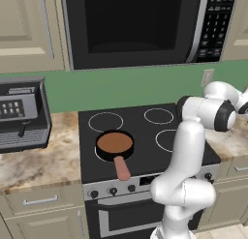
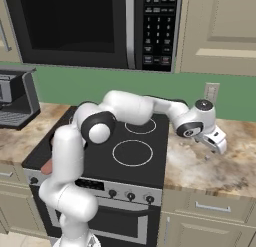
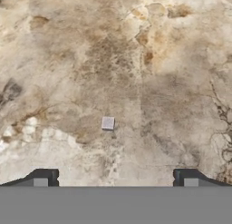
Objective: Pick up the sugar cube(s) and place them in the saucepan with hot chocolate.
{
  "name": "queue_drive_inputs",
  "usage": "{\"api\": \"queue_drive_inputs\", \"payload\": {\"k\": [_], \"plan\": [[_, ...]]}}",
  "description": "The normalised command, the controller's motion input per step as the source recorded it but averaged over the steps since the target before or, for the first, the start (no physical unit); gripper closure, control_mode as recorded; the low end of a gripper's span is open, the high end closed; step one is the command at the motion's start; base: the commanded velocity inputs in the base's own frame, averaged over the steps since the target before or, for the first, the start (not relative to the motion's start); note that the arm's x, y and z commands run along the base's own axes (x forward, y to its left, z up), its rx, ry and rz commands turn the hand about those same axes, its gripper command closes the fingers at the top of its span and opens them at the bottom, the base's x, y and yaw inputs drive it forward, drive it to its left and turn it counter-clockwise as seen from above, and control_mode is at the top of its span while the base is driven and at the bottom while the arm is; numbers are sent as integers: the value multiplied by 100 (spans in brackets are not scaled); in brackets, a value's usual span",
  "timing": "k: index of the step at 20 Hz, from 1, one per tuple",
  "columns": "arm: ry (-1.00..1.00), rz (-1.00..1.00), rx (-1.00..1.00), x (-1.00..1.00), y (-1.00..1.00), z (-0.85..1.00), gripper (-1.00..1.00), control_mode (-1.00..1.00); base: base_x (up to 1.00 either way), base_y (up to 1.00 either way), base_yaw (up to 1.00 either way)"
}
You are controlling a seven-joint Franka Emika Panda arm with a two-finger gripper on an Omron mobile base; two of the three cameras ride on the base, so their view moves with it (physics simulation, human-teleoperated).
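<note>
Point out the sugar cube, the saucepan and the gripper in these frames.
sugar cube (image 3: 108, 123): hand view, its top face, on the stone counter.
saucepan (image 1: 115, 142): left base view, the brown liquid inside.
gripper (image 2: 216, 145): right base view, between its open fingertips.

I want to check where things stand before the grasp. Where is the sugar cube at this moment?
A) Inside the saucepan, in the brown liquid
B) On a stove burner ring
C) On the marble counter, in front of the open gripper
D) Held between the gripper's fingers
C: in the hand view the sugar cube lies alone on the counter, ahead of the gripper, whose fingertips stand wide apart and touch nothing.
</note>
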Motion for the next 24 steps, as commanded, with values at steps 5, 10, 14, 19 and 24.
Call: {"api": "queue_drive_inputs", "payload": {"k": [5, 10, 14, 19, 24], "plan": [[0, 0, -7, 17, -17, -18, -100, -100, 0, 0, 0], [2, 0, 0, 1, 0, -3, -100, -100, 0, 0, 0], [1, 0, 3, 0, 1, -16, -100, -100, 0, 0, 0], [6, 0, 8, 0, 9, -29, -100, -100, 0, 0, 0], [6, 0, 3, 2, 4, -20, -100, -100, 0, 0, 0]]}}
